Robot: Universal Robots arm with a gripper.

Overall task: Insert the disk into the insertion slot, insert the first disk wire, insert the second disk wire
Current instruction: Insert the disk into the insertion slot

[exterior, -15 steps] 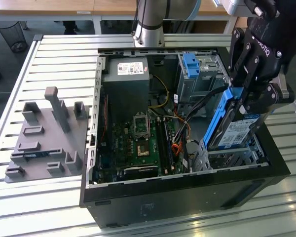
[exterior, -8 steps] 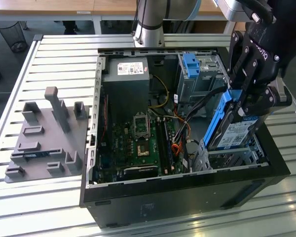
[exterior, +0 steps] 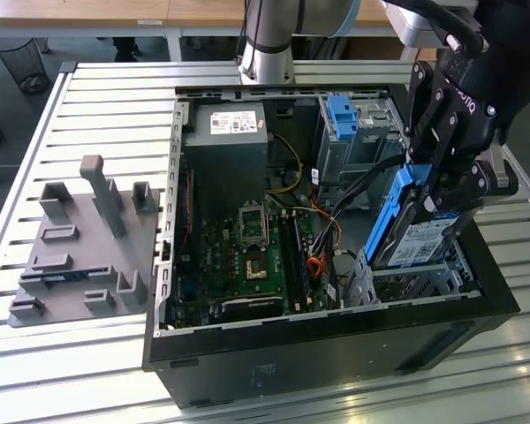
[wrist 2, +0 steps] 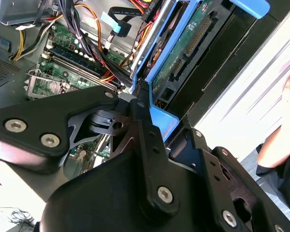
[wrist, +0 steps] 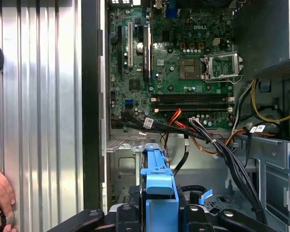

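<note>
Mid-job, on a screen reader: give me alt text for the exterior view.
The gripper holds the disk tilted steeply, its lower end at the insertion slot, in the near corner of the open computer case at the exterior view's right. A motherboard lies exposed beside it.

Slatted table (exterior: 97, 97): computer case (exterior: 336, 353), maybe fixture (exterior: 79, 256).

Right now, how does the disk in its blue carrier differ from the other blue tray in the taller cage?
The disk is gripped by the hand and hangs steeply tilted over the insertion slot; the blue tray sits unheld in the taller grey cage. The disk shows a labelled silver face; the blue tray shows plain plastic with an upright tab. Both have bright blue plastic.
</note>
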